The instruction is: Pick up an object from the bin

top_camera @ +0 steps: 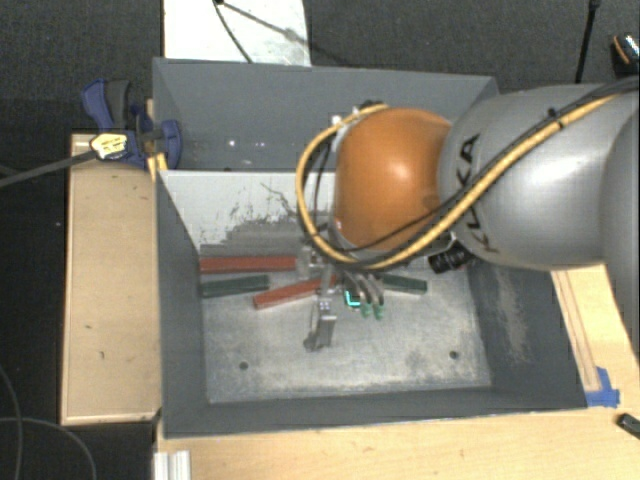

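My gripper reaches down below the orange cover, near the middle of the bin floor. One grey finger shows, its tip on or just above the floor; whether the fingers are open or shut is hidden. A slanted red-brown stick lies just left of the gripper, its right end passing under it. Behind it lie a long red stick and a dark green stick, side by side. Another dark green stick pokes out on the right of the gripper. A small green bit shows beside the gripper.
The arm and its orange cover hang over the bin's middle and right, hiding what lies below them. Bare grey floor stretches along the front and the right side of the bin.
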